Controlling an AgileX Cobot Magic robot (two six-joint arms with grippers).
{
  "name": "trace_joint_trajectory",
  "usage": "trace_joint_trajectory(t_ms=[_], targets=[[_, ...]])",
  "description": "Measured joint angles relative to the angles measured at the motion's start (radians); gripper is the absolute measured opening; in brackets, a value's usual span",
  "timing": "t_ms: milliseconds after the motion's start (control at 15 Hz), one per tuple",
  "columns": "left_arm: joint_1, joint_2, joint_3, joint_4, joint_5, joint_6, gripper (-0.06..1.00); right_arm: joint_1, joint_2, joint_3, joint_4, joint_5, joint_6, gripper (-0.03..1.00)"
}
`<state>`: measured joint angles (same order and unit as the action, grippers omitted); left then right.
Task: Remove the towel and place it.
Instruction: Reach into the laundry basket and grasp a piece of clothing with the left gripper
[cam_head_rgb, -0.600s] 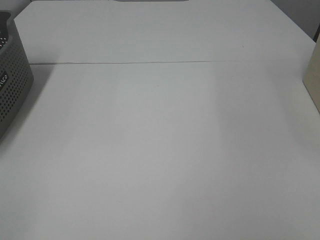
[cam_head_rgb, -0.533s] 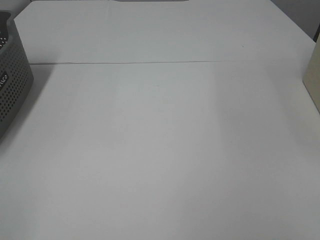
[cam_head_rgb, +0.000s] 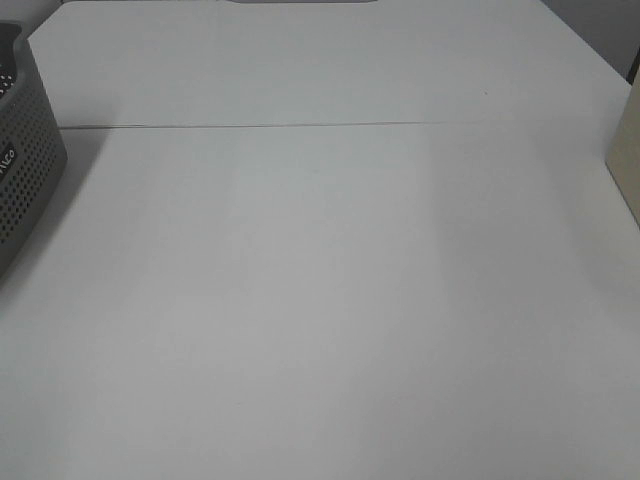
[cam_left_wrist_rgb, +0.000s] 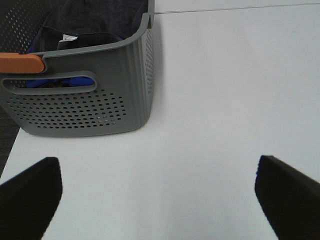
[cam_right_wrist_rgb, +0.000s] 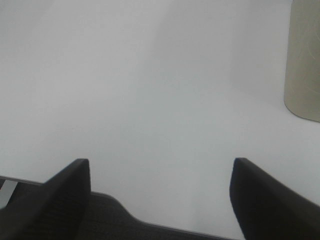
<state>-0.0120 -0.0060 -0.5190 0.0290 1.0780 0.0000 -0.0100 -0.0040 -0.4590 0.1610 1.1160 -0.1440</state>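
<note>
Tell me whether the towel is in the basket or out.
In. The left wrist view shows the dark towel, its white tag showing, lying inside the grey basket, behind its rim.

towel: ahead of my left gripper, mostly hidden behind the basket wall, far part cut off | blue thing behind the basket's handle slot: cannot tell what | beige object ahead of my right gripper, off to one side: cut off, unidentifiable | both my grippers: only the tips in frame

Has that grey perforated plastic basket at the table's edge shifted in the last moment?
No. The grey perforated plastic basket keeps its place beside the end of the thin seam line across the white table.
</note>
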Motion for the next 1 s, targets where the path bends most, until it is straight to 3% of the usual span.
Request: trace_joint_trajectory(t_ms=[867,1000], targets=[[0.0,0.0,0.0,0.001,0.0,0.0,0.99,0.0,0.0,0.0,0.0,0.0,0.0,0.76],[0.0,0.009,-0.009,0.001,0.005,0.049,0.99,0.0,0.0,0.0,0.0,0.0,0.0,0.76]])
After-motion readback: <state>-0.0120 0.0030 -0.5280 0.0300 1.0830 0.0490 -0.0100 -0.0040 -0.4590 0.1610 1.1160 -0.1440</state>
